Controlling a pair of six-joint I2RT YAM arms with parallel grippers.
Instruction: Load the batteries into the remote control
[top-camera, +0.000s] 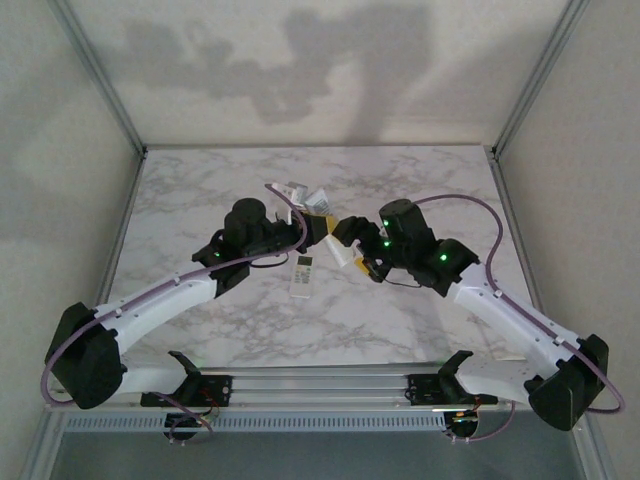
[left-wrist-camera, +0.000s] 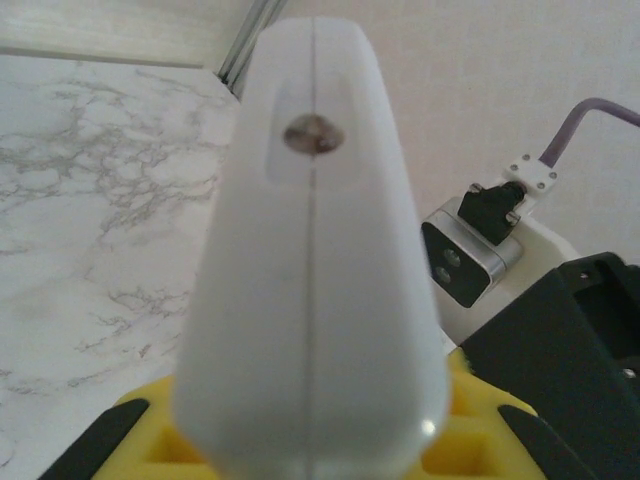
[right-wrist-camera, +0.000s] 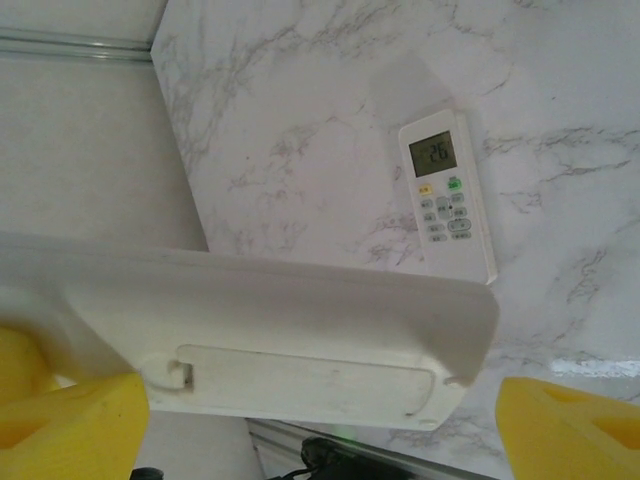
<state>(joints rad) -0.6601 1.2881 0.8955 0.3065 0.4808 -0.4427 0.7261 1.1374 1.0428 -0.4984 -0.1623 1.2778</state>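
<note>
The long white remote control (left-wrist-camera: 310, 250) fills the left wrist view end-on, clamped between the yellow pads of my left gripper (left-wrist-camera: 310, 450), which is shut on it and holds it above the table. In the right wrist view the remote control (right-wrist-camera: 280, 330) lies crosswise with its back up, and the closed battery cover (right-wrist-camera: 300, 380) shows. My right gripper (right-wrist-camera: 320, 425) stands wide open around it, its right fingertip (right-wrist-camera: 570, 430) clear of the remote's end. In the top view both grippers (top-camera: 322, 230) (top-camera: 352, 238) meet mid-table. The batteries are out of view.
A shorter white remote with a display window (top-camera: 303, 275) (right-wrist-camera: 447, 195) lies face up on the marble table (top-camera: 200, 190) just in front of the grippers. The left wrist camera and its white mount show behind the left gripper. Metal frame posts stand at the back corners.
</note>
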